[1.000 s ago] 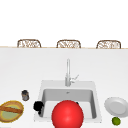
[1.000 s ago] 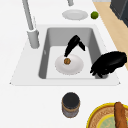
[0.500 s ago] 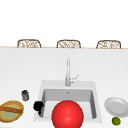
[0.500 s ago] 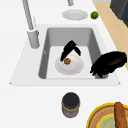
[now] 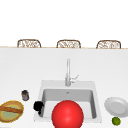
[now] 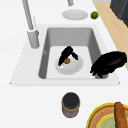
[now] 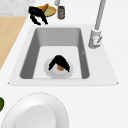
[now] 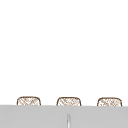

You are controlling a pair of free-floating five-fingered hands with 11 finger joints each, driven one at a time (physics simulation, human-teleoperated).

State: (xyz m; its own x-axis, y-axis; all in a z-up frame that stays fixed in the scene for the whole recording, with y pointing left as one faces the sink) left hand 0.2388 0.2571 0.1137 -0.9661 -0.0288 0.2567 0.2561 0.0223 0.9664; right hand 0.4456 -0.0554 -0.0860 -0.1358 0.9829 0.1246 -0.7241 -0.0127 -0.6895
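1. Left side view: a small brown piece of food is seen on a white plate lying on the floor of the sink.
2. One black hand, taken to be the right hand, is set over the food with its fingers curled down around it; whether the fingertips actually pinch it cannot quite be told.
3. From the right side, the same hand is seen arched over the brown piece on the plate.
4. The left hand is held in the air over the sink's front left corner, fingers drooping loosely and closed on nothing; in the front view it is seen at the sink's left rim.
5. A red ball is seen at the front of the sink in the front view.
6. A faucet is mounted behind the basin.
7. A dark jar and a yellow bowl holding a bread stick are placed on the counter to the left.
8. A second white plate and a lime are placed to the right.
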